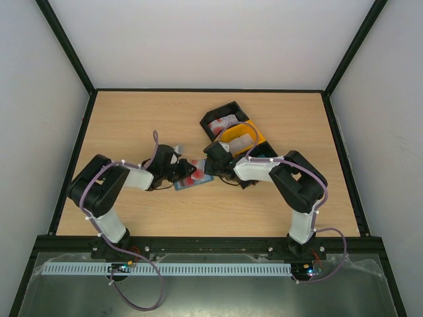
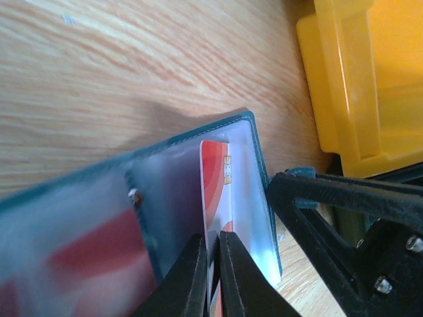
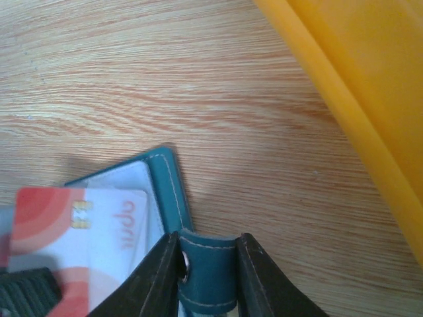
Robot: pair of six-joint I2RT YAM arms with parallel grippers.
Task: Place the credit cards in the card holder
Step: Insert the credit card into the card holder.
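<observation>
The teal card holder (image 1: 187, 184) lies open on the table between the two arms. Its stitched edge (image 3: 168, 185) and pale inner pockets (image 2: 165, 198) face up. A red-and-white credit card (image 2: 218, 178) stands partway in the right pocket, and my left gripper (image 2: 213, 239) is shut on its near edge. That same card (image 3: 99, 224) has its chip showing. My right gripper (image 3: 208, 236) is part open around the holder's teal clasp strap (image 3: 208, 264). A second red-and-white card (image 2: 86, 251) sits blurred in the left pocket.
A yellow bin (image 1: 241, 140) stands just behind the right gripper, close to the holder's right edge (image 2: 357, 79). A black bin (image 1: 221, 119) with more cards sits behind it. Bare wooden tabletop (image 1: 132, 125) stretches to the left and back.
</observation>
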